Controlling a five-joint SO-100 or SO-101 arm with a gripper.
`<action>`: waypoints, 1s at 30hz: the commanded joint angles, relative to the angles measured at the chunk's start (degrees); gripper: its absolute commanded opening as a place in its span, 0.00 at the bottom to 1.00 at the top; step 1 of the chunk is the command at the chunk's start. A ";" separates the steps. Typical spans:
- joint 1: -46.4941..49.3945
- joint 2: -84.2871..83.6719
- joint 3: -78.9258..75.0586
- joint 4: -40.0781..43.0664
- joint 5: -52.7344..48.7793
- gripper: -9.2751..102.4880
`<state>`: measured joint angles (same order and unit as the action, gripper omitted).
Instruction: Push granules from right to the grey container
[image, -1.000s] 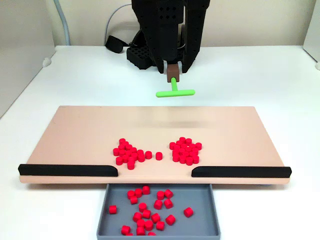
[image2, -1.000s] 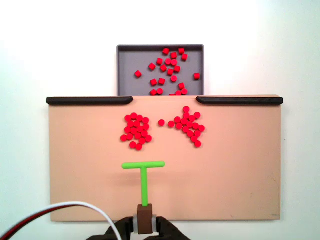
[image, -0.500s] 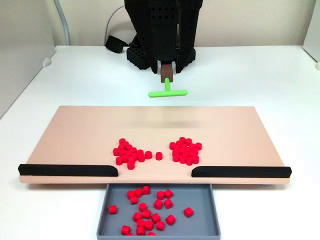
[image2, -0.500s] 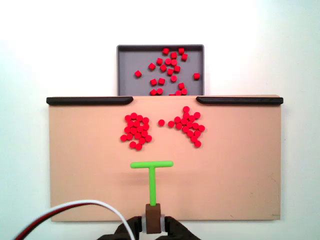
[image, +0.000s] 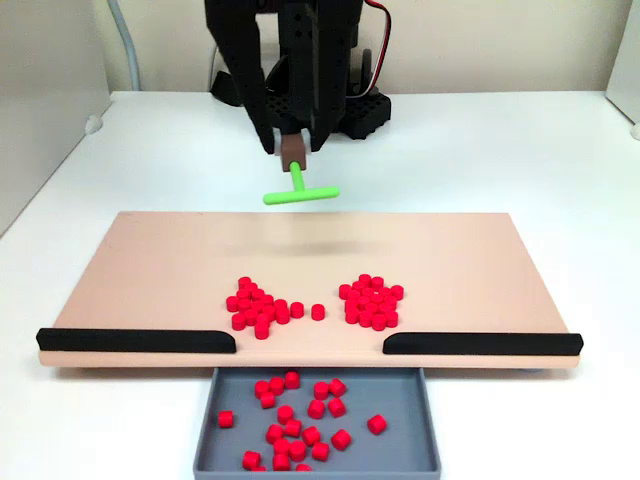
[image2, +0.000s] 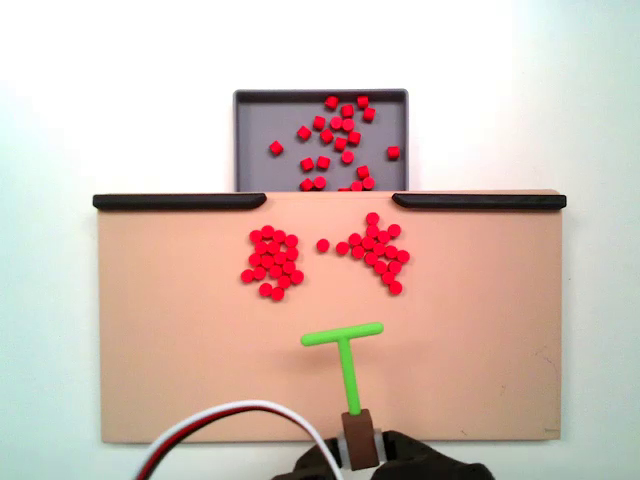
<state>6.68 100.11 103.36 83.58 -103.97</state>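
Note:
Red granules lie in two clusters on the beige board: a left cluster (image: 258, 308) (image2: 272, 263) and a right cluster (image: 370, 302) (image2: 375, 255), with a single piece (image: 318, 312) between them. More granules (image: 300, 420) (image2: 335, 140) sit in the grey container (image: 405, 400) (image2: 260, 120), which lies below the gap in the board's edge. My gripper (image: 292, 150) (image2: 359, 452) is shut on the brown handle of a green T-shaped stick (image: 300, 193) (image2: 343, 340). The stick hangs above the board's far side, apart from the granules, its crossbar slightly tilted.
The beige board (image: 150, 270) (image2: 160, 340) carries two black strips (image: 135, 340) (image: 480, 343) along its container-side edge, leaving a gap at the middle. The arm's black base (image: 350, 105) stands behind the board. A red-and-white cable (image2: 230, 415) loops over the board's edge.
The gripper with the green stick has swung sideways, leftward in the front fixed view and rightward in the top-down fixed view. The crossbar now tilts a little. The granules have not moved.

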 joint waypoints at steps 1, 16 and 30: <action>3.08 -0.70 -1.32 0.35 -9.76 0.08; 22.76 -4.75 -6.68 0.35 -59.33 0.08; 22.94 -18.37 -22.59 0.35 -86.40 0.08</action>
<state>30.15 82.35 84.81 83.85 -183.34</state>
